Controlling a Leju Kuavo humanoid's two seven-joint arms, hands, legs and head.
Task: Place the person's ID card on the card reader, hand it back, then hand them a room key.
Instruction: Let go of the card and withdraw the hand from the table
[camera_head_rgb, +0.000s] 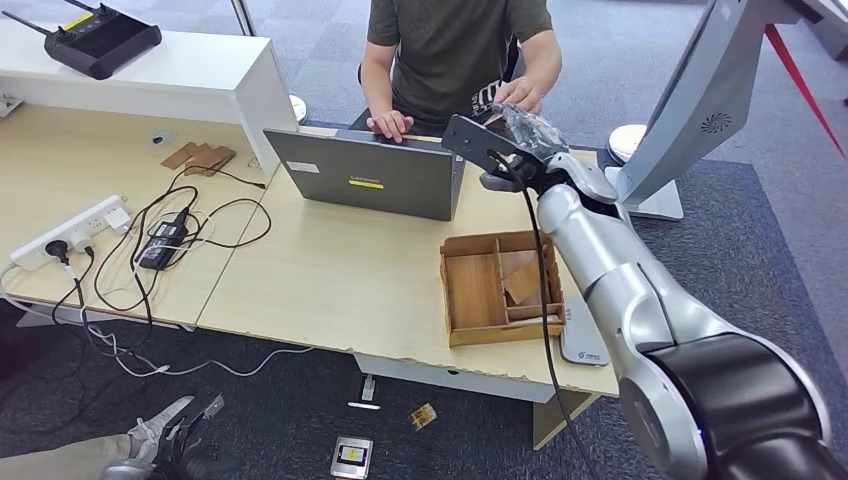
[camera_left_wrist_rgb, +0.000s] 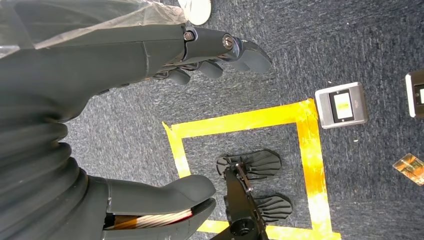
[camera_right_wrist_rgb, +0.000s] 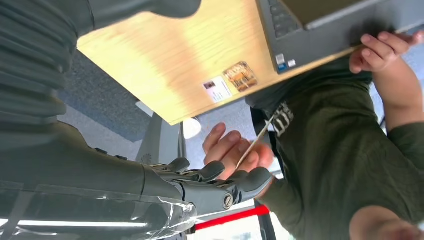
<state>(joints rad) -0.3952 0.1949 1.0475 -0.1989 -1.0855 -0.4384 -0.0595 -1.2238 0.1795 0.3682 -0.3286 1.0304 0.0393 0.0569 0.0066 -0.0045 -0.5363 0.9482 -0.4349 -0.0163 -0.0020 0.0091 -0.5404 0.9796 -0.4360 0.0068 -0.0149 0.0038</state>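
Note:
My right hand (camera_head_rgb: 523, 132) reaches across the table to the person's hand (camera_head_rgb: 518, 95). In the right wrist view the person (camera_right_wrist_rgb: 320, 150) pinches a thin card (camera_right_wrist_rgb: 256, 141), seen edge-on, just above my fingers (camera_right_wrist_rgb: 220, 181); my thumb stands far apart and nothing lies in my right hand (camera_right_wrist_rgb: 165, 185). A white ID card (camera_right_wrist_rgb: 216, 89) and a brown card (camera_right_wrist_rgb: 240, 76) lie on the table beside the laptop (camera_right_wrist_rgb: 300, 20). A white card reader (camera_head_rgb: 584, 336) sits right of the wooden tray (camera_head_rgb: 470, 290) of wooden cards. My left hand (camera_head_rgb: 165, 440) hangs low, its fingers (camera_left_wrist_rgb: 220, 45) apart and empty.
A grey laptop (camera_head_rgb: 365, 180) stands between me and the person. A power strip (camera_head_rgb: 70, 232) and cables lie at the left, a black controller (camera_head_rgb: 100, 40) on the white counter. A grey stand (camera_head_rgb: 690, 110) rises at the right. Small devices (camera_head_rgb: 350, 457) lie on the floor.

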